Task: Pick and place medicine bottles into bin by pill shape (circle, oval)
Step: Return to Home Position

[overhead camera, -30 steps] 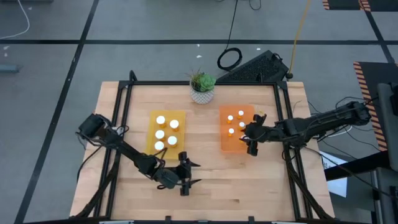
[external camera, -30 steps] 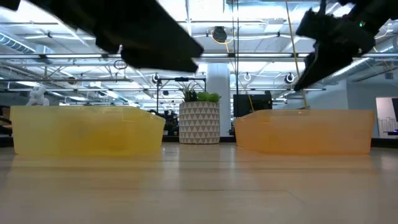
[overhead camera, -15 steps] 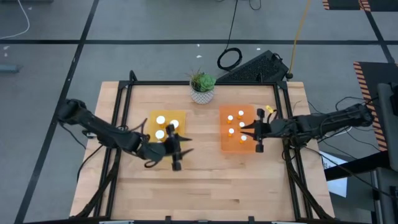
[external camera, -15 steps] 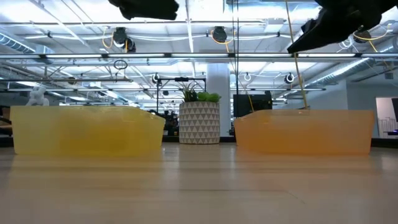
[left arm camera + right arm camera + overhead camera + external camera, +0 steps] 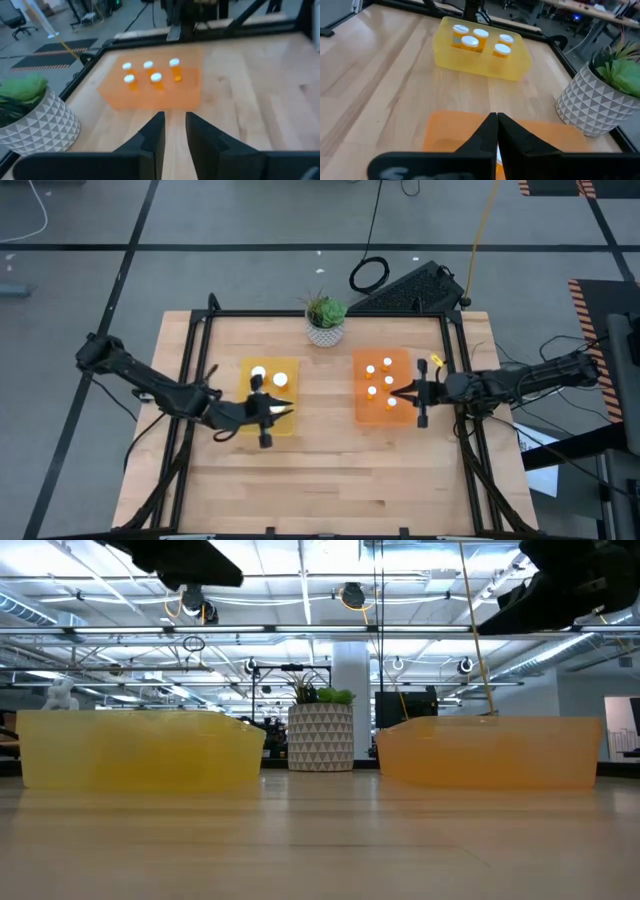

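Over yellow bin [image 5: 288, 423], left gripper [image 5: 173, 131] sits narrowly parted & empty, right gripper [image 5: 497, 131] pinched shut over orange bin [image 5: 361, 408]; w/ no medicine bottles [image 5: 155, 78] left on table, lift both arms straight up clear.

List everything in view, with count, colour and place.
medicine bottles: ten, white caps, orange bodies, five in each bin
yellow bin: one, table's left half
orange bin: one, table's right half
potted plant: one, green in a white pot, far edge between the bins
table: one, light wood
left gripper: dark, over the yellow bin's near part, jaws open
right gripper: dark, over the orange bin's right side, jaws shut
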Robot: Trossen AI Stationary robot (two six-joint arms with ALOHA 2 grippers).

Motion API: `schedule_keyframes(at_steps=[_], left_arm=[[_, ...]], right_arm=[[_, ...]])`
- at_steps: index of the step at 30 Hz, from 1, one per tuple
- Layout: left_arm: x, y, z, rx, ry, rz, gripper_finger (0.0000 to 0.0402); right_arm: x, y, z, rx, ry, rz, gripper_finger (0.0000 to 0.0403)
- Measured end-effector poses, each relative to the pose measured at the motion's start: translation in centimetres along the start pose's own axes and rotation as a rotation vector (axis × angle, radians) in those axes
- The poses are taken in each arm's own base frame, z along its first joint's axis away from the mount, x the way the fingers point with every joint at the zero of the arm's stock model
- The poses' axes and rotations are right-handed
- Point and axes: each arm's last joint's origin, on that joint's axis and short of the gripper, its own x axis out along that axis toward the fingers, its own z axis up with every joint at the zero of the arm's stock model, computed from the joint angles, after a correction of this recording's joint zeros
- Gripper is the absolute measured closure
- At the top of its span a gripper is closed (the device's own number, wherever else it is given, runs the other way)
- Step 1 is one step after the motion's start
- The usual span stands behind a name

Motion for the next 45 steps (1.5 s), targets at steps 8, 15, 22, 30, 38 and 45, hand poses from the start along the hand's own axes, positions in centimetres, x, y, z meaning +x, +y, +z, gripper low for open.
schedule_keyframes(at_steps=[8, 15, 22, 30, 38, 45], left_arm=[[-2.9, 2.0, -1.7, -0.036, -0.072, -0.039, 0.0336], [-4.4, 3.3, -3.7, -0.053, -0.090, -0.020, 0.0337], [-4.6, 3.9, -4.7, -0.011, -0.028, 0.040, 0.0337], [-4.4, 4.3, -5.0, 0.026, 0.012, 0.055, 0.0337], [-4.4, 4.3, -5.0, 0.025, 0.009, 0.055, 0.0338], [-4.6, 4.3, -4.9, 0.049, 0.001, 0.026, 0.0393]], right_arm=[[0.8, 0.4, -1.8, -0.047, -0.071, -0.017, 0.0399], [1.0, 0.3, -2.7, -0.050, -0.084, 0.071, 0.0400], [1.1, 0.1, -4.2, -0.056, -0.109, 0.054, 0.0402], [0.8, -0.2, -4.7, -0.088, -0.093, 0.037, 0.0402], [0.7, -0.2, -4.8, -0.107, -0.104, 0.054, 0.0403], [0.8, 0.2, -6.0, -0.100, -0.140, 0.071, 0.0403]])
